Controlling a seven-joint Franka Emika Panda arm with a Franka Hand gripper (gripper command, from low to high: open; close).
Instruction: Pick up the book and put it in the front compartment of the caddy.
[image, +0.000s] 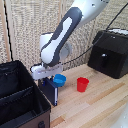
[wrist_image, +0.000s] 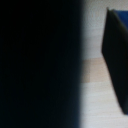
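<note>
The book (image: 49, 93) is dark navy and stands upright on the wooden table, right beside the caddy's (image: 20, 100) wall on the exterior view's right. My gripper (image: 45, 80) hangs straight down onto the book's top edge. Its fingers are too blurred to tell whether they clamp the book. A fabric partition (image: 17, 94) splits the black caddy into two sections, both showing dark interiors. In the wrist view the book (wrist_image: 116, 60) is a large black mass that fills half the picture. A dark finger shows there at the right.
A small round light-blue bowl (image: 60, 80) sits just behind the book. A red cup (image: 82, 84) stands further toward the exterior view's right. A glossy black machine (image: 111, 52) occupies the back right, with my arm's cable passing in front of it.
</note>
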